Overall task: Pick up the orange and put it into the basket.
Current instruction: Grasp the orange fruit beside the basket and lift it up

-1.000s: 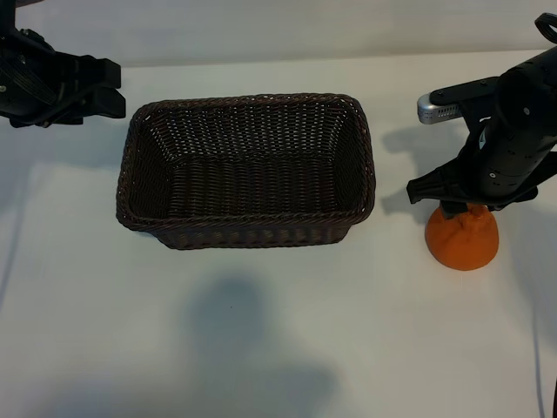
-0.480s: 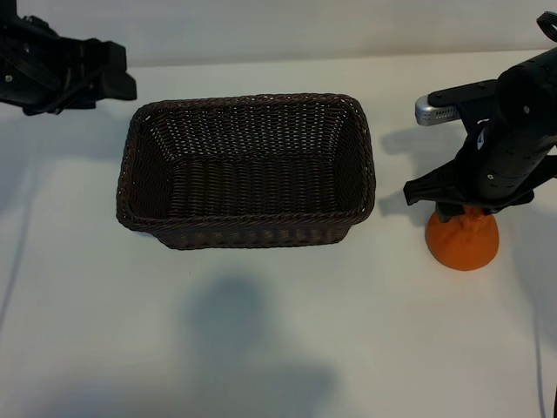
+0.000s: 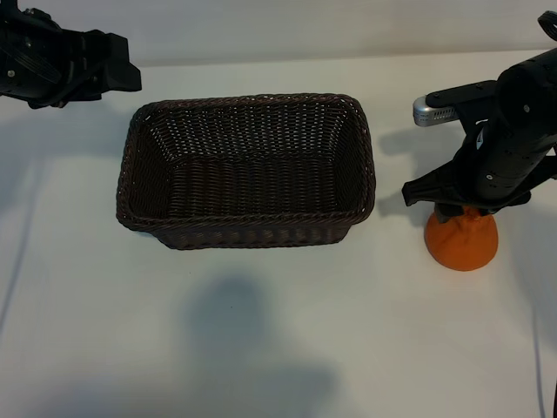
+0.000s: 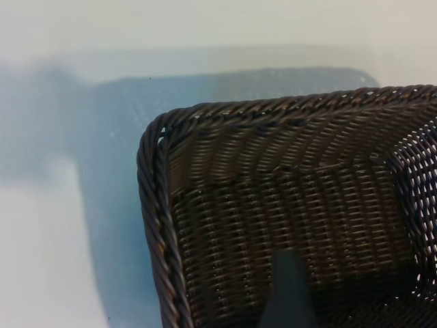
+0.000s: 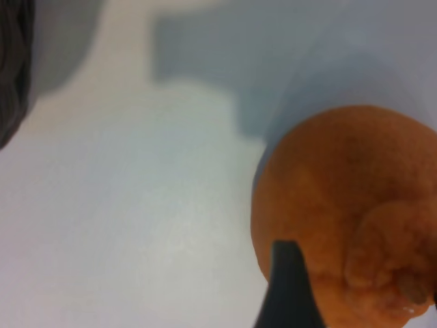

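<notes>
Exterior view: we judge the step in hand to be the grasp. The right gripper points down over the orange, which sits on the tabletop well to the right of the basket. Its fingertips show below the arm body here, but we cannot tell from this view whether they touch the fruit. The left gripper hangs idle beyond the basket's far left corner, jaws apart, holding nothing.

Left wrist view: one basket corner fills the picture; the basket shows no contents there.

Right wrist view: the orange lies directly beneath the gripper, one dark finger crossing its near side. The jaws stand apart around the fruit; a firm grip is not evident. Next, we would close on the orange, lift, then carry it leftward over the rim.
</notes>
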Tool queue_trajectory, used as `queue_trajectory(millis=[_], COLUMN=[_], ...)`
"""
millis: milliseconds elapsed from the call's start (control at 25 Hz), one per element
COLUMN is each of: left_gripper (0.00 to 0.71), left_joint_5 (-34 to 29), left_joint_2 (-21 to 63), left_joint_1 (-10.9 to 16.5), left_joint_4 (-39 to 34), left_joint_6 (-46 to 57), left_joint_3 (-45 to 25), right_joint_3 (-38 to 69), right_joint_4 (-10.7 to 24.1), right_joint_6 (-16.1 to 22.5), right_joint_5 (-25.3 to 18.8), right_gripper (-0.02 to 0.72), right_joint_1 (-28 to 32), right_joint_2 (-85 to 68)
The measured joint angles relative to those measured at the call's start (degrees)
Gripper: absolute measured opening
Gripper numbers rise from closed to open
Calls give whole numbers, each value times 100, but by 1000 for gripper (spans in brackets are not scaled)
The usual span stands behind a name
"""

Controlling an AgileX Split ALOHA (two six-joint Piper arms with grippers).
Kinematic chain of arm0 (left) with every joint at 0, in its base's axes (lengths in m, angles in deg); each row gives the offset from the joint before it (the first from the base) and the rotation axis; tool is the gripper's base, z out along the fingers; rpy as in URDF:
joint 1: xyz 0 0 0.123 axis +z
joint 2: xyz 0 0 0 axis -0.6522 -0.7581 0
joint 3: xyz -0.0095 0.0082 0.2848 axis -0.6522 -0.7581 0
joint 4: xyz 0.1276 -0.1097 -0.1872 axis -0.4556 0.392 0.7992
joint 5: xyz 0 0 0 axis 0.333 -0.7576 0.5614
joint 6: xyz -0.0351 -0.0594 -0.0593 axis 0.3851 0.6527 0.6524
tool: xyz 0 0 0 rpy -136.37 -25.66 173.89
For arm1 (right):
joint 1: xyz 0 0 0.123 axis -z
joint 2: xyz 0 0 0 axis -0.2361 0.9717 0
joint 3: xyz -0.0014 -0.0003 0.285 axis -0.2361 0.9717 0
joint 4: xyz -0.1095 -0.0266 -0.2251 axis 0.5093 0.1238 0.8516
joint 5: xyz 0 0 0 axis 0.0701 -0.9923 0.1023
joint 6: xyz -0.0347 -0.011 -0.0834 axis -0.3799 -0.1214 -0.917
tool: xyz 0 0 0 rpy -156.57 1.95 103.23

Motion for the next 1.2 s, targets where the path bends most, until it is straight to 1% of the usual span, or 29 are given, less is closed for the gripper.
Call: queue_trajectory(millis=[120,280,520,760,1080,1160,1200], left_gripper=[546,546,546,546,546,546,546], left_joint_5=[0,-5,-16,-21,-27,-40,-40], left_joint_2=[0,0,0,0,0,0,0], left_joint_1=[0,0,0,0,0,0,0], left_joint_4=[0,0,0,0,0,0,0], left_joint_6=[0,-2,-33,-28,-28,-28,-28], left_joint_3=[0,0,0,0,0,0,0], right_joint_3=[0,0,0,0,0,0,0], right_joint_4=[64,149,191,218,272,272,272], right_joint_6=[0,0,0,0,-27,-27,-27], right_joint_5=[0,0,23,64,81,108,108], right_gripper=[457,454,478,484,487,475,454], right_joint_1=[0,0,0,0,0,0,0], right_joint_2=[0,0,0,35,440,446,446])
